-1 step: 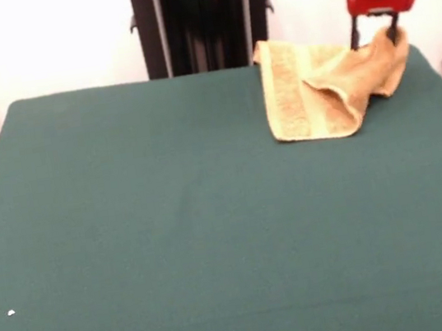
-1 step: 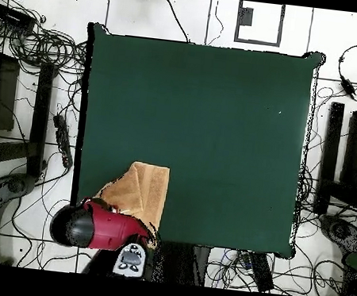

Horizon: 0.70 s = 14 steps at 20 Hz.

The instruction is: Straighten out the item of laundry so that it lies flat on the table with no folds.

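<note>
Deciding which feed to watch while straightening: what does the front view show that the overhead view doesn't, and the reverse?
Only the front view shows the gripper shut on a lifted corner of the towel, with a fold drooping below and a woven band along one edge. Only the overhead view shows the whole table, the towel at one corner, and cables on the floor; the arm hides the grasp there. Both show the towel still folded, at the table's edge.

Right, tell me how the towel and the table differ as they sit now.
The towel is golden-tan; the table is dark green. The towel is small and sits at one corner; the table is far larger. The towel is folded, with one corner lifted at the claw; the table lies flat.
</note>
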Motion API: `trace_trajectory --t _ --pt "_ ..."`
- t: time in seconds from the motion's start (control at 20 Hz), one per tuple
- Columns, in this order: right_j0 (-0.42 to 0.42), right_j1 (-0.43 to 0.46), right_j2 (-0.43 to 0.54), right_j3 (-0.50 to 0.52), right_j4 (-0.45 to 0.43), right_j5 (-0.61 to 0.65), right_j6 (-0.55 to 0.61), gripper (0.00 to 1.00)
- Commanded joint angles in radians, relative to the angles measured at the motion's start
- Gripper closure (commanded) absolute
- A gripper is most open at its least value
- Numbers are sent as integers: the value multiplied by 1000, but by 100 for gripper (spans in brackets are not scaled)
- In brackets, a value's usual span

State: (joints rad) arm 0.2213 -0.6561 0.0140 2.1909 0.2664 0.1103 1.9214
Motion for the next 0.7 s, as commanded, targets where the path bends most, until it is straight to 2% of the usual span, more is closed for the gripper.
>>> trace_trajectory --t 0.05,0.25,0.4,0.7 --pt "-101 -165 -35 63 -99 95 53 0" --pt "-180 -249 -49 131 -169 120 32 0" --pt "-239 -295 -53 197 -181 125 77 0" --pt "-363 -280 -11 325 -174 -26 182 0"
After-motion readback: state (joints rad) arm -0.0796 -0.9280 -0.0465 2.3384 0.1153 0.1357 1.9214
